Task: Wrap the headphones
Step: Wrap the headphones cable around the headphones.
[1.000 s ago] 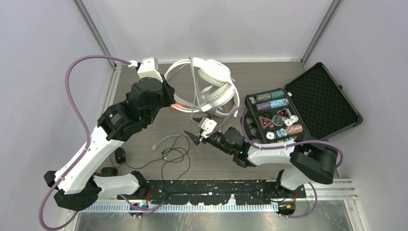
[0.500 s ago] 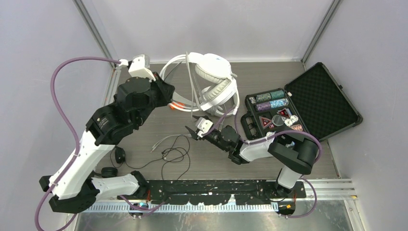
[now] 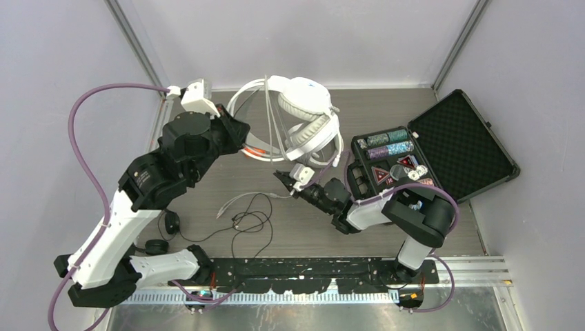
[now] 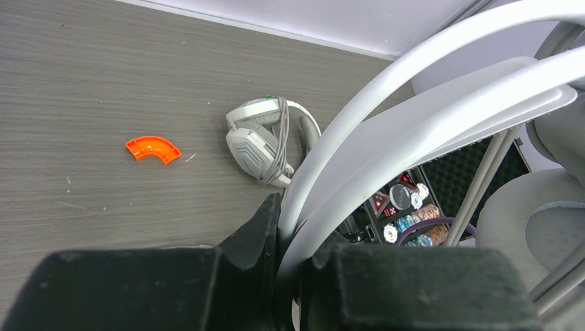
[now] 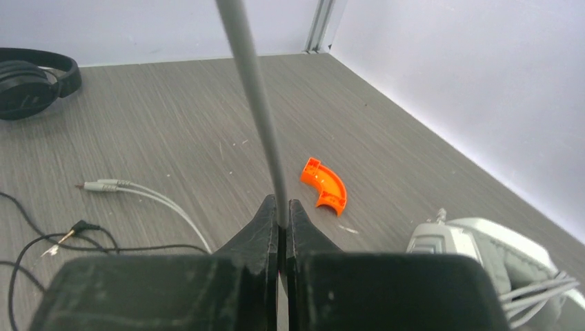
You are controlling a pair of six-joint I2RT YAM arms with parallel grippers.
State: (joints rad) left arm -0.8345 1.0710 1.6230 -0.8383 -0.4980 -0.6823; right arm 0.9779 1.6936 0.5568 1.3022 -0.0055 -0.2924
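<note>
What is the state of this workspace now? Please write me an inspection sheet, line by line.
Surface: grey wood-grain tabletop, dry.
Job's things: large white padded over-ear headphones held up; second white headset lying with cord wound round it; small black headphones near left.
Clutter: orange curved plastic piece; open black foam-lined case of chips, right.
Grippers: left gripper shut on the white headband; right gripper shut on the thin white cord.
Cables: black cord and white plug leads loose; purple arm cables.
Surroundings: pale walls, metal corner posts.
</note>
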